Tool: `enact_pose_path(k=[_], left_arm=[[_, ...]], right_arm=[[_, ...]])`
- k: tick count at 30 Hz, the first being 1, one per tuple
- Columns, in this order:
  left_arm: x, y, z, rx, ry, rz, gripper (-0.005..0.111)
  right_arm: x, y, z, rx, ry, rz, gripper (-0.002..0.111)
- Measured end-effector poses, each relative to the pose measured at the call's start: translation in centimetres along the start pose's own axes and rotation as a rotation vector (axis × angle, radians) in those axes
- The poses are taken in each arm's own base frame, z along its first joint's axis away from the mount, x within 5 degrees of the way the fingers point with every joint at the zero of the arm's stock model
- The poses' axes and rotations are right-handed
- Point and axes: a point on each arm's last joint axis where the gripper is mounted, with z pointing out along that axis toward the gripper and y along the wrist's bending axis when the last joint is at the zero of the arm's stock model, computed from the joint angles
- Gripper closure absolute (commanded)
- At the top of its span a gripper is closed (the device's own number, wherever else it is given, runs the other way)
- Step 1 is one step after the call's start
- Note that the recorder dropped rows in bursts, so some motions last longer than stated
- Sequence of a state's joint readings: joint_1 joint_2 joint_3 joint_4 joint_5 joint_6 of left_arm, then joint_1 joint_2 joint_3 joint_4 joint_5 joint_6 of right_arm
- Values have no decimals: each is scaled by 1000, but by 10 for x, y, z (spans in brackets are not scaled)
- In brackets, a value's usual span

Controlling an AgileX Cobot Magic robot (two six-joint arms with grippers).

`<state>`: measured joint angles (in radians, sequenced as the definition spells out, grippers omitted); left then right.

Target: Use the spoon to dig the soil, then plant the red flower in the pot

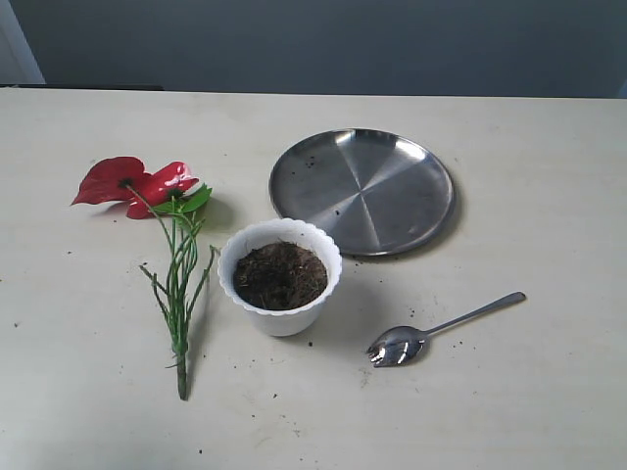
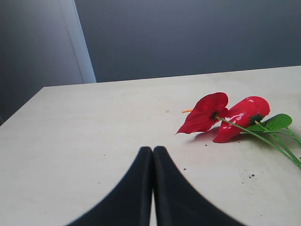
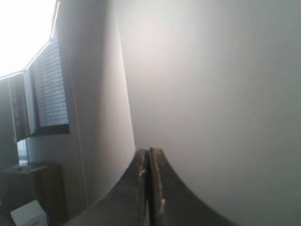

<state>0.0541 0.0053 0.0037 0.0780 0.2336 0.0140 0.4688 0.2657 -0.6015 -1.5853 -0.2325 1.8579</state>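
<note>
The white scalloped pot [image 1: 282,315] stands mid-table, filled with dark brown soil [image 1: 280,275]. The red flower [image 1: 137,184] lies flat to its left, blooms toward the far side and green stems running toward the near edge. The silver spoon [image 1: 441,329] lies to the right of the pot, bowl nearest it. No arm shows in the exterior view. In the left wrist view my left gripper [image 2: 153,149] is shut and empty, well above the table, with the red flower [image 2: 225,116] some way beyond it. My right gripper [image 3: 148,150] is shut, empty, and faces a wall.
A round steel plate [image 1: 361,189] lies behind the pot, touching nothing. Stray soil crumbs dot the table around the pot and spoon. The right wrist view takes in a wall, a window and furniture off the table.
</note>
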Motion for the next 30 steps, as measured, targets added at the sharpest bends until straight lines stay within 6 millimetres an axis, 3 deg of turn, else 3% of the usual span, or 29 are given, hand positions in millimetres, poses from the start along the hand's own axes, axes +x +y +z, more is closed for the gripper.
enact_pose_path(k=[7, 14, 18, 22, 30], left_arm=[[0, 0, 0, 0, 0, 0, 106], [0, 0, 0, 0, 0, 0, 106], [0, 0, 0, 0, 0, 0, 106], [0, 0, 0, 0, 0, 0, 106], [0, 0, 0, 0, 0, 0, 106]], right_arm=[[-27, 2, 42, -41, 32, 7, 109], [-17, -20, 92, 58, 131, 0, 109], [11, -40, 120, 141, 243, -36, 109], [52, -58, 148, 160, 405, -72, 109], [131, -73, 178, 32, 695, -38, 109]])
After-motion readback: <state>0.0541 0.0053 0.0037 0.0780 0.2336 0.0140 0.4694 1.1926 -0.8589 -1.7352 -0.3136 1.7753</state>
